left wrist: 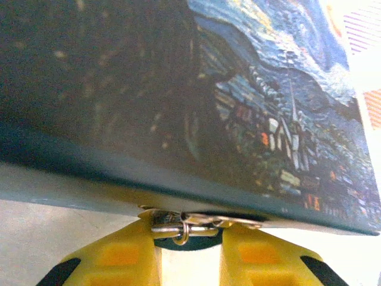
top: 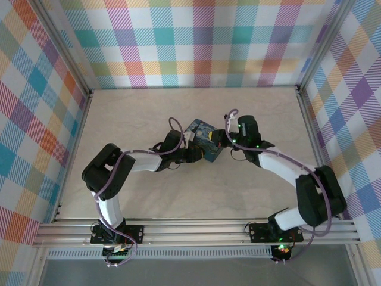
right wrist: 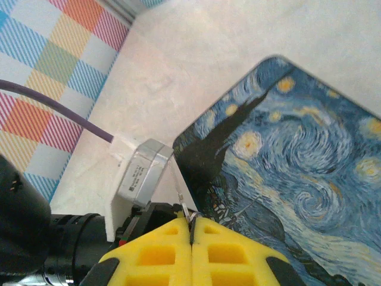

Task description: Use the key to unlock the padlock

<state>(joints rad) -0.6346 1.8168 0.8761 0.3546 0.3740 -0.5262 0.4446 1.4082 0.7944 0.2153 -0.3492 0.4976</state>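
My right jaws pinch the tiny key (right wrist: 188, 213) beside the painted tin (right wrist: 297, 155). My left jaws sit at the tin's edge; I cannot tell if they grip.

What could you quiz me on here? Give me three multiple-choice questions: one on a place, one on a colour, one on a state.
1. Where is the painted tin?
A. in the middle of the table
B. against the far wall
C. on the rail at the near edge

2. What colour are the fingers of the right gripper?
A. red
B. yellow
C. white

3. How is the right gripper?
A. wide open
B. shut on nothing
C. shut on the key

Answers: 1 A, the top view shows it lying centrally. 2 B, the right wrist view shows yellow fingers. 3 C, the fingers press together with a thin metal sliver pinched between them.
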